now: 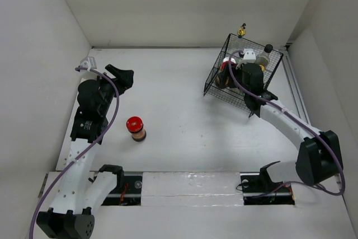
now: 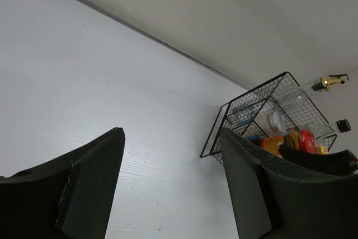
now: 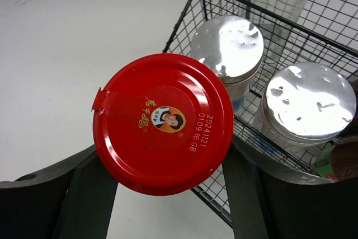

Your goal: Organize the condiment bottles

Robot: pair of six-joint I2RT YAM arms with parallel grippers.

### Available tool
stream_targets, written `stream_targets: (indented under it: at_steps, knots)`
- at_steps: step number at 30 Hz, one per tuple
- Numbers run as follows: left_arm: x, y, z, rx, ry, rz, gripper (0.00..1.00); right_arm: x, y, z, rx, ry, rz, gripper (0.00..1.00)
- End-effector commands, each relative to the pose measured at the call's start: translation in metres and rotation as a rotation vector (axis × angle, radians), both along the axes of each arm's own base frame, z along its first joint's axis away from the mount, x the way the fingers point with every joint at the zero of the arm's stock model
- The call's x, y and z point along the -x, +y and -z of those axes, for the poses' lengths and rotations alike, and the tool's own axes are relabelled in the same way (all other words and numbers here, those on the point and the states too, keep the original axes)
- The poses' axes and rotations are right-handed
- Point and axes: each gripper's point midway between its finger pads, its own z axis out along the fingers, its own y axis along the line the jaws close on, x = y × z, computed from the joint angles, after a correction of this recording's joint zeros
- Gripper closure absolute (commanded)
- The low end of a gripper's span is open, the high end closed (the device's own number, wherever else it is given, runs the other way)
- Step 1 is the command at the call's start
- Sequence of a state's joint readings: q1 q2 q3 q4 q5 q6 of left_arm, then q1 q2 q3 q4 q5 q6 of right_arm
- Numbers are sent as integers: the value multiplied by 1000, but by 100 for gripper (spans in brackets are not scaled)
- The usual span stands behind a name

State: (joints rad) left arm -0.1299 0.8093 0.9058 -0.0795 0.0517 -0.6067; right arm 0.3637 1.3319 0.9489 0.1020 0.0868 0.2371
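White bench [image 1: 179, 99]: right fingers [image 3: 84, 200] grip a red-lidded jar [image 3: 162, 121] at the rim of the wire basket [image 1: 213, 82], two o'clock, left fingers [image 2: 84, 194] parted, empty at ten; clipping that rim could tip it.

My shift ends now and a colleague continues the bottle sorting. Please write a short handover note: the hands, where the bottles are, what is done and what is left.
Left hand: open, empty, above the table on its left side.
Right hand: shut on a red-lidded jar, held at the left edge of the wire basket.
Bottles: two silver-capped jars stand inside the basket. The gold-topped bottle rises at its far corner. The second red-lidded jar stands alone on the table's left half.
Done: most bottles are gathered at the basket.
Left: probably settle the held jar, then deal with the lone one.
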Motion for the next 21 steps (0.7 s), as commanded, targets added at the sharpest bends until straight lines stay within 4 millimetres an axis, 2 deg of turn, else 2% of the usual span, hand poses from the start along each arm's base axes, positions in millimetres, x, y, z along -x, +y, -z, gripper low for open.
stream_targets:
  at_steps: [1,8,14,17,18,20,21]
  knots:
    - [1,-2,-19,-2,-67,11,35,-20,6,-52,-85,-195,38,51]
    - [1,-2,-19,-2,-67,11,35,-30,14,-12,-41,-116,62,49]
    - [1,-2,-19,-2,-67,11,35,-33,20,11,-17,-64,53,45]
    - [1,-2,-19,-2,-67,11,35,-33,21,16,-15,-40,55,32]
    - [2,-3,-19,-1,-67,20,35,-35,21,18,-12,-33,55,23]
    - [0,-4,-16,-2,-58,20,35,-32,23,21,1,-12,54,19]
    - [0,-4,-16,-2,-58,20,35,-32,23,13,-5,-24,54,17]
